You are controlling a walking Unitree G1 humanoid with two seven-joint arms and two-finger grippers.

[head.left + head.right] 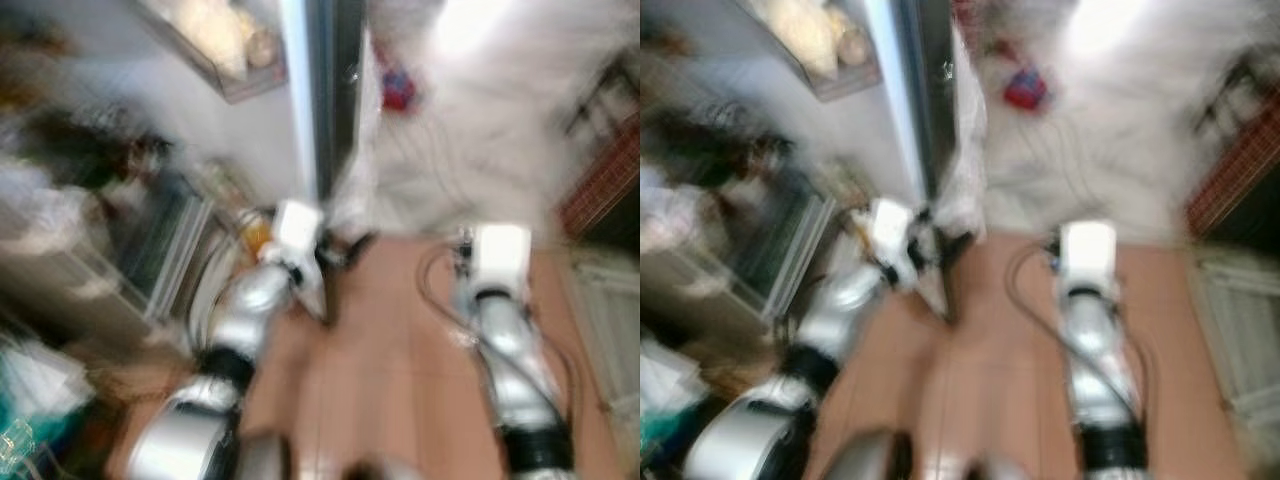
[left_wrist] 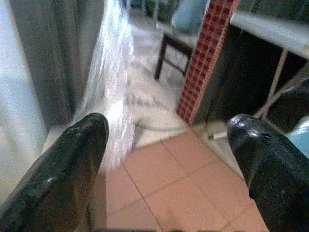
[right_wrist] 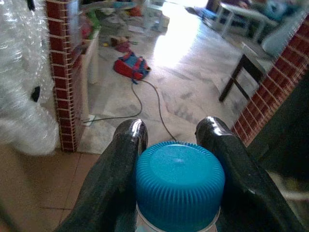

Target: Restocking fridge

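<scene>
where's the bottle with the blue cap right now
In the right wrist view the blue cap sits clamped between the right gripper's two black fingers, held above the terracotta floor tiles on the robot's right side.

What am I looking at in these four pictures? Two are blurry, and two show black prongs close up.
It is a humanoid robot in a home, restocking a fridge. The two blurry pictures come from a camera on its head, looking down at its silver arms above a tiled floor while it moves. The other two come from cameras on its wrists, looking along each gripper's two black fingers. The left gripper is open and holds nothing, beside a tall grey panel, probably the fridge door. The right gripper is shut on a bottle with a blue ribbed cap. Beyond it lie a cable and a red and blue bag.
</scene>
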